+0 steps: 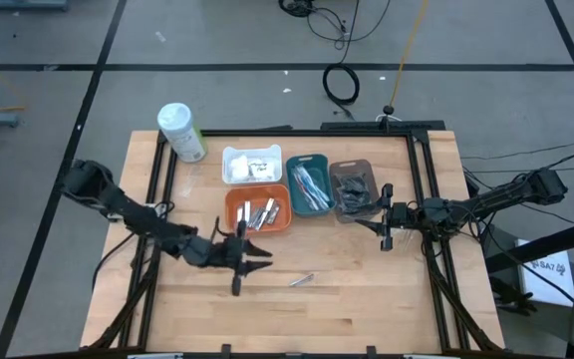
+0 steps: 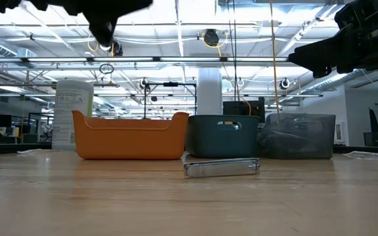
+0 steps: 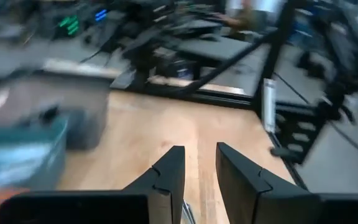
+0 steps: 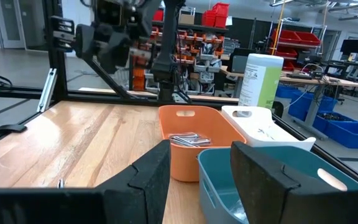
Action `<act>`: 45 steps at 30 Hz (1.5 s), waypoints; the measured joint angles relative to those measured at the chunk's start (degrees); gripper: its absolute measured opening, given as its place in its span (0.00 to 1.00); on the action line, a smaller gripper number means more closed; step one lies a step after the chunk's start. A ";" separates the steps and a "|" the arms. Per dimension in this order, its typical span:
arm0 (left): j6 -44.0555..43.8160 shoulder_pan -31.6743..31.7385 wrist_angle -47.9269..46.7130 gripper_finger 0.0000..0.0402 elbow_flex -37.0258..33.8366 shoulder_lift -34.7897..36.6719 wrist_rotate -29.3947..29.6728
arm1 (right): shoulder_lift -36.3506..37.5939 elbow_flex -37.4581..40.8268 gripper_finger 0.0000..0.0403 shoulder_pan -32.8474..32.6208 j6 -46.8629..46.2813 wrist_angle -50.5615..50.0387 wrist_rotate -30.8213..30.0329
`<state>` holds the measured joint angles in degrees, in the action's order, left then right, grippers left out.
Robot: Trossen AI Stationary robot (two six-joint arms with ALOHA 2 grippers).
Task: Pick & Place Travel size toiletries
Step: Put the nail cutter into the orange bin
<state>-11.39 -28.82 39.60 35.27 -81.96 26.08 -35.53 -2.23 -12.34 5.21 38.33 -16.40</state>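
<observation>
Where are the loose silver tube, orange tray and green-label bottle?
silver tube (image 2: 222, 168), low view, middle of its body.
orange tray (image 1: 234, 223), high view, left rim.
green-label bottle (image 4: 261, 81), right wrist view, label.

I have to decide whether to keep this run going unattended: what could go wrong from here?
1. The one silvery tube still on the table lies flat, so the left gripper, hovering open nearby, may scrape the wood or skid it away.
2. The orange tray sits close behind that gripper; a swing could bump it.
3. The right gripper, open, waits beside the grey tray and could nudge it.
</observation>
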 joint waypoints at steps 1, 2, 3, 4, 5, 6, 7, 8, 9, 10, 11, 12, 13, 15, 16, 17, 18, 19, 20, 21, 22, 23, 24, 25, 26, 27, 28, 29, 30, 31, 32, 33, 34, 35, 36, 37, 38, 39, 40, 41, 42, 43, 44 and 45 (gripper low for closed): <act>-3.57 -0.27 -0.38 0.23 0.71 -1.30 2.21 | 0.00 -0.01 0.39 0.02 0.01 -0.01 -0.01; -7.89 -0.28 -0.83 0.23 1.55 -2.65 3.82 | -0.02 -0.01 0.39 0.02 0.01 -0.02 -0.01; -11.78 -0.09 -1.58 0.23 2.33 -3.86 4.36 | -0.01 0.00 0.39 0.01 0.01 -0.01 -0.01; -14.86 0.14 -2.81 0.24 3.20 -4.92 4.38 | 0.00 -0.01 0.39 0.02 0.01 -0.01 -0.01; -16.65 0.41 -4.27 0.25 4.37 -6.16 3.83 | -0.02 -0.01 0.39 0.02 0.01 -0.02 0.00; -17.48 0.59 -5.75 0.27 5.96 -7.38 2.66 | -0.02 -0.01 0.39 0.02 0.01 0.00 0.00; -17.86 0.68 -7.14 0.29 7.71 -8.55 1.46 | 0.00 0.01 0.39 0.02 0.01 0.00 0.00; -17.90 0.61 -8.83 0.31 9.66 -9.70 0.52 | 0.00 -0.01 0.39 0.00 -0.01 -0.02 0.01; -17.72 0.54 -10.47 0.33 12.09 -10.87 -0.53 | -0.02 -0.01 0.39 0.02 -0.01 -0.02 0.00; -17.07 0.45 -12.41 0.36 14.68 -11.93 -2.16 | -0.02 -0.01 0.39 0.02 0.01 -0.02 -0.01; -16.31 0.37 -14.82 0.38 17.41 -12.94 -3.53 | 0.00 -0.01 0.39 0.01 0.00 -0.02 -0.01; -15.40 0.37 -17.79 0.41 20.47 -13.89 -4.85 | 0.00 0.00 0.39 0.02 0.01 -0.02 0.00; -14.55 0.35 -21.30 0.44 23.44 -14.88 -5.63 | -0.02 0.00 0.39 0.02 0.00 -0.02 0.00; -13.74 0.35 -29.37 0.49 30.00 -17.13 -6.02 | 0.00 -0.01 0.39 0.02 0.01 0.00 -0.01; -13.75 0.35 -33.84 0.51 33.13 -18.41 -5.26 | 0.00 0.00 0.39 0.02 0.00 -0.02 -0.01; -13.86 0.36 -38.71 0.52 36.41 -19.89 -4.13 | -0.02 -0.01 0.39 0.02 0.01 -0.02 -0.01; -14.22 0.40 -43.39 0.54 39.68 -21.56 -3.14 | 0.00 0.01 0.39 0.00 0.01 -0.02 -0.01; -14.57 0.39 -47.53 0.54 42.53 -23.26 -2.52 | -0.02 -0.01 0.39 0.01 0.01 -0.02 0.00; -15.02 0.40 -51.85 0.55 45.44 -25.13 -2.16 | -0.01 0.00 0.39 0.01 0.01 -0.02 0.00; -15.80 0.42 -55.42 0.55 47.91 -27.06 -2.22 | 0.00 0.00 0.39 0.02 0.01 -0.02 -0.01; -16.23 0.59 -57.93 0.55 50.03 -28.90 -2.61 | -0.01 -0.01 0.39 0.01 0.01 -0.01 -0.01; -16.18 0.70 -59.79 0.55 51.64 -30.72 -3.36 | -0.02 0.01 0.39 0.02 0.01 -0.02 0.00; -15.89 0.76 -61.11 0.54 52.88 -32.25 -4.10 | 0.00 0.00 0.39 0.00 0.01 -0.02 -0.01; -15.35 0.89 -61.43 0.54 53.56 -33.66 -4.72 | 0.00 -0.01 0.39 0.00 0.01 -0.02 -0.01; -14.75 1.05 -61.43 0.54 53.93 -34.78 -5.45 | -0.02 0.01 0.39 0.02 -0.01 -0.02 -0.01; -14.59 1.19 -61.40 0.53 54.01 -35.77 -5.96 | 0.00 0.00 0.39 0.00 0.00 -0.02 -0.01; -14.63 1.35 -61.65 0.52 54.01 -36.57 -6.29 | 0.00 -0.01 0.39 0.00 -0.01 -0.02 0.01; -14.72 1.58 -61.98 0.52 54.01 -37.30 -6.32 | -0.02 0.01 0.39 0.00 0.01 -0.02 -0.01; -14.93 1.86 -62.19 0.51 54.01 -38.02 -6.23 | -0.01 0.00 0.39 0.01 0.01 -0.02 -0.01; -15.35 2.13 -62.57 0.50 54.01 -38.55 -6.11 | 0.00 -0.01 0.39 0.02 0.01 -0.01 -0.01; -15.67 2.37 -63.25 0.49 54.01 -39.06 -5.98 | 0.00 -0.01 0.39 0.02 0.01 0.00 0.00; -15.76 2.62 -63.65 0.49 54.01 -39.54 -5.74 | 0.00 -0.01 0.39 0.00 0.01 -0.02 -0.01; -15.76 2.88 -63.52 0.48 54.01 -40.12 -5.49 | 0.00 0.00 0.39 0.00 0.01 -0.02 -0.01; -15.74 3.10 -63.51 0.47 54.01 -40.47 -5.26 | 0.00 0.01 0.39 0.02 0.01 -0.02 -0.01; -15.73 3.23 -63.70 0.46 54.01 -40.93 -5.21 | -0.02 0.00 0.39 0.01 0.01 -0.02 -0.01; -15.75 3.38 -63.57 0.45 54.01 -41.46 -5.17 | 0.00 -0.01 0.39 0.02 0.01 -0.02 -0.01; -15.83 3.50 -63.15 0.45 54.01 -42.03 -5.17 | 0.00 -0.01 0.39 0.00 0.01 -0.04 -0.01; -15.90 3.69 -63.20 0.45 54.01 -42.37 -5.15 | -0.02 -0.01 0.39 0.02 0.01 -0.02 0.00; -15.98 3.80 -63.51 0.44 54.01 -42.88 -5.26 | -0.01 -0.01 0.39 0.01 0.00 -0.02 -0.01; -16.20 3.97 -63.41 0.44 54.01 -43.42 -5.34 | 0.01 -0.01 0.39 0.02 -0.01 -0.07 -0.01; -16.36 4.11 -63.32 0.44 54.01 -43.84 -5.50 | -0.01 -0.01 0.39 0.01 -0.01 -0.25 -0.01; -16.76 4.32 -63.47 0.44 54.01 -44.34 -5.57 | -0.02 0.01 0.39 0.02 0.01 -0.30 -0.01; -17.23 4.47 -63.48 0.44 54.01 -44.78 -5.81 | -0.02 -0.01 0.39 0.02 0.01 -0.29 -0.01; -17.73 4.66 -63.44 0.44 53.98 -45.03 -5.97 | 0.00 -0.01 0.39 0.02 0.01 -0.33 -0.01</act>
<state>-29.12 -24.16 -23.84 89.25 -126.99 20.11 -35.53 -2.24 -12.32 5.21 37.99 -16.40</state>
